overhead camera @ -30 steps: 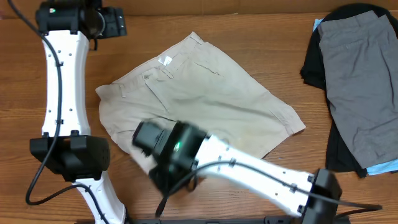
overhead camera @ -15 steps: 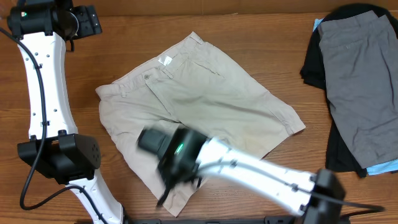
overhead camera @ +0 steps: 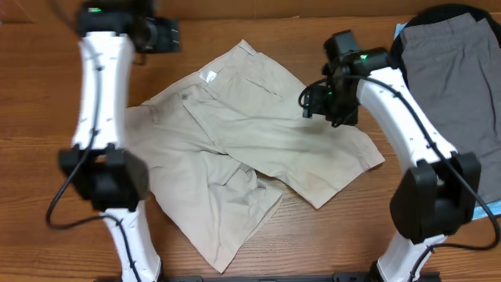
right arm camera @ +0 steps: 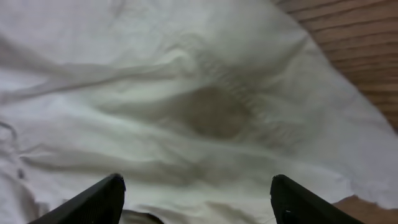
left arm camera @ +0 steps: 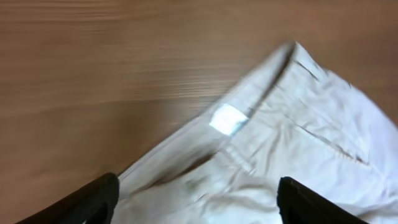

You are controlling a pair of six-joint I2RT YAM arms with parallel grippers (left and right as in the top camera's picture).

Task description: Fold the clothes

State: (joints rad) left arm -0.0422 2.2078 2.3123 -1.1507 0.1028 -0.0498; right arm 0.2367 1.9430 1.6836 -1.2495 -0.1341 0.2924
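The cream-beige shorts (overhead camera: 250, 137) lie spread flat mid-table, one leg reaching to the front left, the other to the right. Their waistband with a small white label (left arm camera: 227, 119) points to the back left. My left gripper (overhead camera: 166, 35) hovers open just beyond the waistband with nothing between its fingers (left arm camera: 93, 199). My right gripper (overhead camera: 315, 102) hangs open over the right leg, and below it the right wrist view shows only wrinkled beige cloth (right arm camera: 205, 118). Grey shorts (overhead camera: 458, 94) rest on a black garment (overhead camera: 395, 78) at the far right.
A light blue item (overhead camera: 481, 210) peeks out under the grey and black pile near the right edge. Bare wooden table (overhead camera: 47, 94) surrounds the beige shorts. The two arm bases stand at the front edge.
My right gripper opened and swung from the shorts' front-left leg to above the right leg. The front-left leg now lies spread out. My left gripper shifted right, toward the waistband.
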